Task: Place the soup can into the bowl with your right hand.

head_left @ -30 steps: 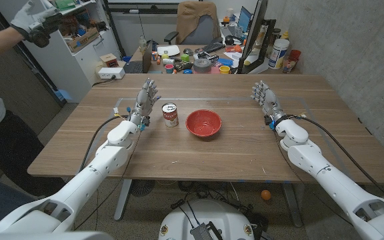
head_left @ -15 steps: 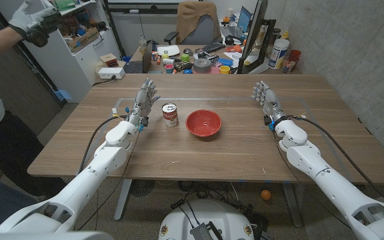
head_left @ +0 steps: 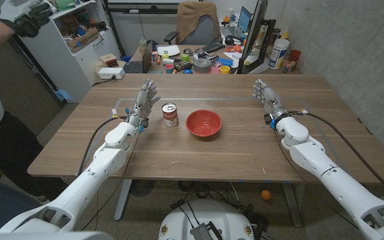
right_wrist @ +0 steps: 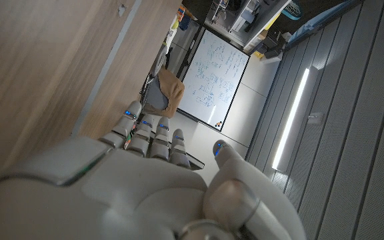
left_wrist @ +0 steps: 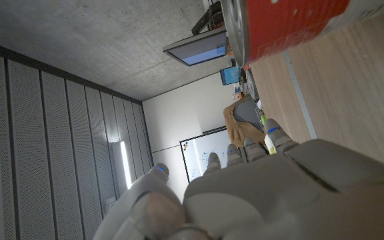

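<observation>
So far nothing is held by the right hand [head_left: 267,98]. It is kept up on the right side of the table [head_left: 325,133], with its fingers straight and a little apart. A long way has to be crossed, because the can [head_left: 170,115] stands upright well to the left, just past the red bowl [head_left: 204,123]. The bowl sits between the right hand and the can, so it could be bumped and pushed if the arm is swung low across it. The can is set just beside the bowl, but they do not touch. Little room is left for fingers on that side, and the can could be tipped over or rolled away if it is poked instead of gripped.

The left hand [head_left: 144,103] is also held open, fingers up, very near the can on its far left side. The two hands could be knocked together there if the left one is not kept out of the way. A round smooth can may be dropped if it is squeezed too softly, and the bowl could be tipped or shoved by a hard drop.
</observation>
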Robot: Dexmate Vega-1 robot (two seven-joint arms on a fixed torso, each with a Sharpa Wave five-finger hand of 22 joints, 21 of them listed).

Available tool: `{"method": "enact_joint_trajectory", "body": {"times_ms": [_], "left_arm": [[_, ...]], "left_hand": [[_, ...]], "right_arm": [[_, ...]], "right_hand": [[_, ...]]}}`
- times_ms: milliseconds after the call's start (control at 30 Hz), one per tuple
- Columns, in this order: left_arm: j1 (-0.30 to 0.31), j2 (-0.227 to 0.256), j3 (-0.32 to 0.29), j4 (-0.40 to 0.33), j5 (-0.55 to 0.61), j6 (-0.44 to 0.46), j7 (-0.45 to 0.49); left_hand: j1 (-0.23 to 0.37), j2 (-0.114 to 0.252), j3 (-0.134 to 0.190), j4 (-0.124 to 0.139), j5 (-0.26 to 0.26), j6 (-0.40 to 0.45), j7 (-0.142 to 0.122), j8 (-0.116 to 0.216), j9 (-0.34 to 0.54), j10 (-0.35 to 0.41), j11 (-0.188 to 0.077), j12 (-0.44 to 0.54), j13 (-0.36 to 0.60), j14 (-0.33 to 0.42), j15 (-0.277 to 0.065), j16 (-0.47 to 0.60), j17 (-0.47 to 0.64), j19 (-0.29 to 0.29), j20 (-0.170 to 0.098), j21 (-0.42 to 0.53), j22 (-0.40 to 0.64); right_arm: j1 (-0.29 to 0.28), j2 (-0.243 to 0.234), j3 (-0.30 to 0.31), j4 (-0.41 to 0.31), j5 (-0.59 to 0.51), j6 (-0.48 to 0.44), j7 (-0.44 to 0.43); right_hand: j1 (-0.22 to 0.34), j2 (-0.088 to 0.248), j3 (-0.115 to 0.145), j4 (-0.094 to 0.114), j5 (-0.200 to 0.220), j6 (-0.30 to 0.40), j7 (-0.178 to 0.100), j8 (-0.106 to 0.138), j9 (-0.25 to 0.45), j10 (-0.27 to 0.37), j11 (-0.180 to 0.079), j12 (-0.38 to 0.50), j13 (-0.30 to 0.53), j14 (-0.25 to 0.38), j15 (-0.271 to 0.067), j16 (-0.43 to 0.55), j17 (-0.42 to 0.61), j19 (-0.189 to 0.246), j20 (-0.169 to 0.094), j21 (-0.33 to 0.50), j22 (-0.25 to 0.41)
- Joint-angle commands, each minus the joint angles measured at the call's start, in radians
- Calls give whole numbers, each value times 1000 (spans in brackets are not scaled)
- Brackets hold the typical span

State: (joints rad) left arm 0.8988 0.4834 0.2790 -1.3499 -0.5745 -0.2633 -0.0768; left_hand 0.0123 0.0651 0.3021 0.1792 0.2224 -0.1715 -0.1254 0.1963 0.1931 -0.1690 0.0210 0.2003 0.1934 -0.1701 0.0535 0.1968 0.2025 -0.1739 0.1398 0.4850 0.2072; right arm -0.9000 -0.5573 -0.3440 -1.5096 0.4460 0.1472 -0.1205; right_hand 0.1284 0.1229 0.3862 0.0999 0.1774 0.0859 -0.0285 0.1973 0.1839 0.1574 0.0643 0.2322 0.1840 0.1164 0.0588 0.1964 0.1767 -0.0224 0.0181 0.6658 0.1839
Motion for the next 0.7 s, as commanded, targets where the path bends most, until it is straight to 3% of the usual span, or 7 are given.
{"method": "enact_joint_trajectory", "body": {"times_ms": [33,333,700], "left_arm": [[42,32,-11,-65,34,18,24],[94,77,-44,-130,21,43,44],[153,117,-94,-182,3,41,74]], "left_hand": [[-3,53,-4,1,6,-260,-8,2,5,-163,3,1,2,-140,11,-1,2,-67,8,2,1],[-4,53,-7,1,7,-262,-8,1,5,-168,7,0,3,-144,20,-1,2,-72,9,-1,2],[-5,49,-14,0,8,-266,-6,1,5,-180,8,-2,3,-155,33,-4,3,-97,14,-10,3]], "right_arm": [[21,-56,-43,-158,-143,-175,-86],[69,-66,-94,-305,-259,-365,-145],[154,-56,-192,-405,-441,-572,-166]], "right_hand": [[15,2,6,-12,8,5,-5,1,6,10,-3,-2,2,12,2,1,1,1,1,2,3],[31,11,18,-21,10,14,-9,4,6,26,-2,2,2,30,0,4,1,19,-1,5,4],[35,10,21,-24,10,16,-12,3,6,32,-4,2,2,37,-1,5,2,26,0,6,4]]}}
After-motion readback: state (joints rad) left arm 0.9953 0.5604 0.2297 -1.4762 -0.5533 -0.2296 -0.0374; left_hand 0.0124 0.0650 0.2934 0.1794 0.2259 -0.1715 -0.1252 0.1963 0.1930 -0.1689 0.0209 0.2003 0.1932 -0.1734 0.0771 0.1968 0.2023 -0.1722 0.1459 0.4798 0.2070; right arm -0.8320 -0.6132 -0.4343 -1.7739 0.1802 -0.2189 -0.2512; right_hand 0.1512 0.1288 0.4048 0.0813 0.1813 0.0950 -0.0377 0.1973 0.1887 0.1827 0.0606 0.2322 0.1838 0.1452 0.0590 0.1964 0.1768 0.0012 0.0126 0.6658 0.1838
